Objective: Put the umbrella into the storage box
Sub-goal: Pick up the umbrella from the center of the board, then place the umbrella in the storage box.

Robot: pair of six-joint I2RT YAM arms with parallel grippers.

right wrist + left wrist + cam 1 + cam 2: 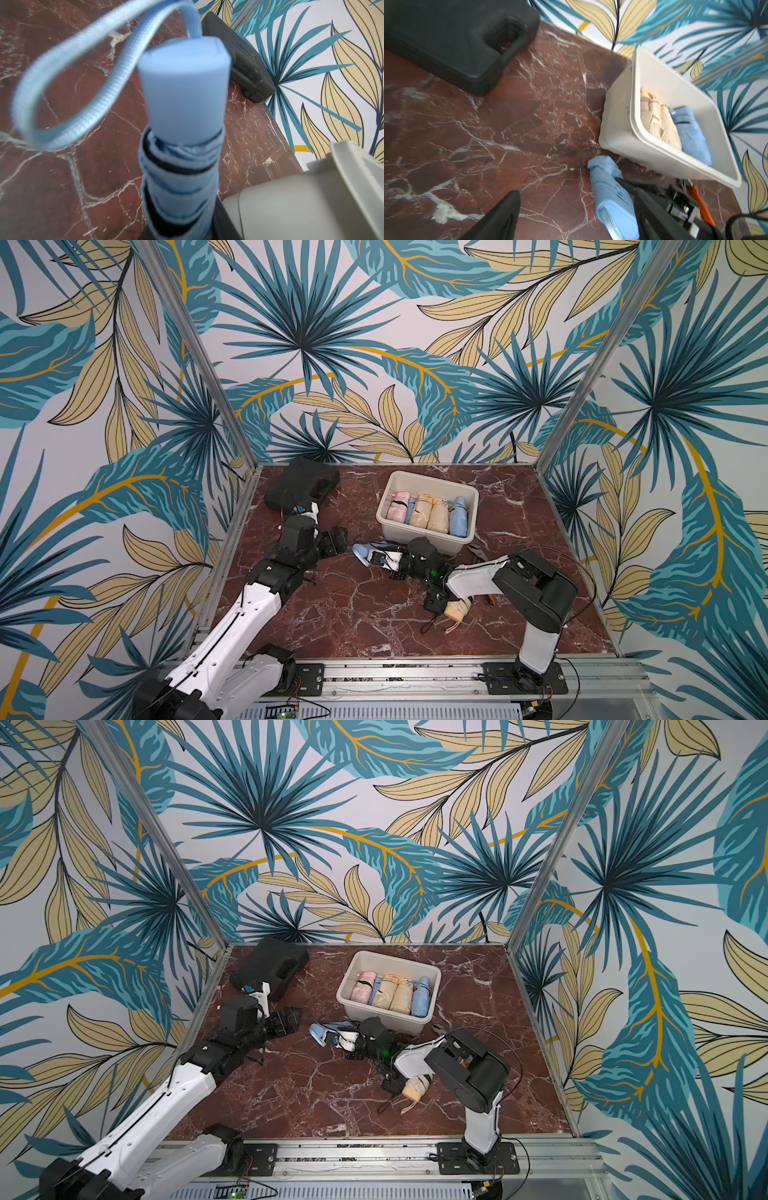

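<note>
Tropical leaf wallpaper in teal and tan rises on three sides of a dark red marble surface (353, 614), where two robot arms reach in from the near edge. One off-white storage box (432, 485) sits toward the back, right of centre. One black case (301, 485) with a handle cut-out lies in the back left corner. Eight folded umbrellas show in all. Five lie side by side inside the storage box, lined up along its near wall: a pink umbrella (397, 506), a slim blue one (410, 511), a beige one (422, 512), a second beige one (439, 515) and a thicker blue one (458, 517) at the right end. The sixth, the blue umbrella (362, 551), is outside the box, just beside its near left corner, clamped in the right end effector (390, 560). In the right wrist view its handle end and looped wrist strap (21, 101) point away from the arm. Whether it touches the surface I cannot tell. The left end effector (334, 540) is released, fingers spread and holding nothing, near the umbrella's free end but apart from it. The seventh and eighth, a beige umbrella (457, 609) and a black one, lie on the surface partly under the right arm, well apart from the box.
</note>
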